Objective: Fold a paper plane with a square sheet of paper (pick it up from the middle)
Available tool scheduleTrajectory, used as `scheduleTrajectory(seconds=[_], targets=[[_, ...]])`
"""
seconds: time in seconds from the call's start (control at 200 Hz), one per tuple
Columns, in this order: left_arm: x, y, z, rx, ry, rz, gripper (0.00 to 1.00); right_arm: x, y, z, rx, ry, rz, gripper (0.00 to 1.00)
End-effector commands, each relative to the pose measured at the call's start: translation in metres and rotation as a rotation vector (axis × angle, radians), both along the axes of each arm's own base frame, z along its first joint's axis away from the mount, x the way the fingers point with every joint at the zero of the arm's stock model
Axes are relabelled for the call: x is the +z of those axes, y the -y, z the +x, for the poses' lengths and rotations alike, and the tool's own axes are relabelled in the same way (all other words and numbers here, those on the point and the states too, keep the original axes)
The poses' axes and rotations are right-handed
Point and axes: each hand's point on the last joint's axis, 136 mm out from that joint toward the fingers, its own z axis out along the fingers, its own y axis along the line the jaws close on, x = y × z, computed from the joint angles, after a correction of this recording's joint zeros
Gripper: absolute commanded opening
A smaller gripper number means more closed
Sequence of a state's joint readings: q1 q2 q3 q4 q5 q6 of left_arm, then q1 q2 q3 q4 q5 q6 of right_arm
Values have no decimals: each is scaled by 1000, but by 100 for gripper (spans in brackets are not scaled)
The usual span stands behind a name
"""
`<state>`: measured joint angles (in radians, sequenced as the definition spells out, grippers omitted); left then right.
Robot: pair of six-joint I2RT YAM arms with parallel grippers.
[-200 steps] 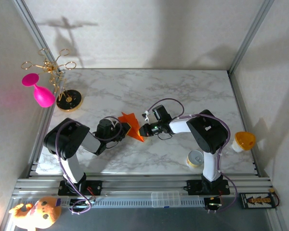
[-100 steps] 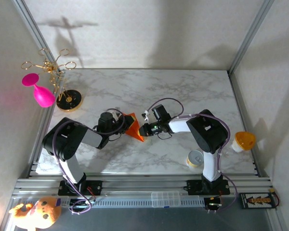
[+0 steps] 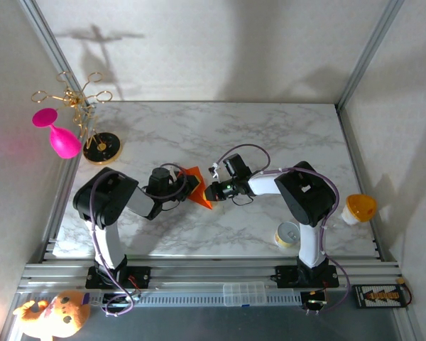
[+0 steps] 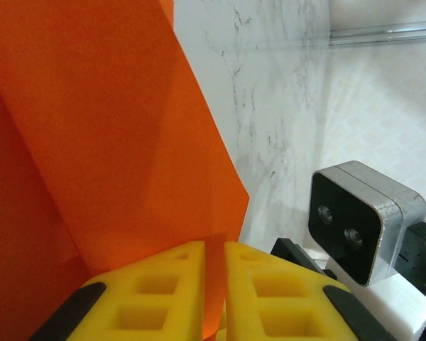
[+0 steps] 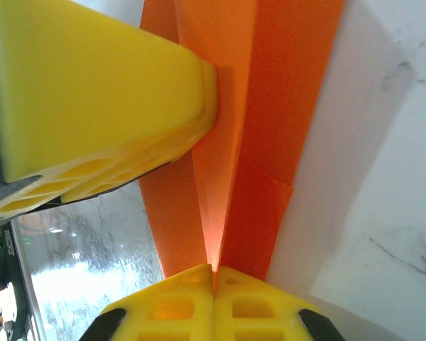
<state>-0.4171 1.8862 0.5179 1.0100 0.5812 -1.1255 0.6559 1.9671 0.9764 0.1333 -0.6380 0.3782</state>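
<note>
since the earlier frame the left gripper (image 3: 187,185) has slid up and right into the orange fold. its yellow pads (image 4: 163,284) are slightly apart, against the paper plane (image 3: 201,197). facing it from the right, the right gripper (image 3: 212,192) is clamped on the plane's centre crease. the plane sits mid-frame in the top view, on the marble table (image 3: 255,135).
</note>
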Motion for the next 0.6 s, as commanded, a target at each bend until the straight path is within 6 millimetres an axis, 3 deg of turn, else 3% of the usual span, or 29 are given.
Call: scheduleTrajectory(seconds=[0.0,0.361,0.596], targets=[[-1,4,-1,-22,17,-2,15,-88,58,-23,-72,-97,-342,1],[-16,-1,-5,-6,-21,27,15,-80,54,-19,-68,-85,-329,6],[-29,-7,-10,8,-50,62,14,-51,38,-10,-59,-67,-260,17]])
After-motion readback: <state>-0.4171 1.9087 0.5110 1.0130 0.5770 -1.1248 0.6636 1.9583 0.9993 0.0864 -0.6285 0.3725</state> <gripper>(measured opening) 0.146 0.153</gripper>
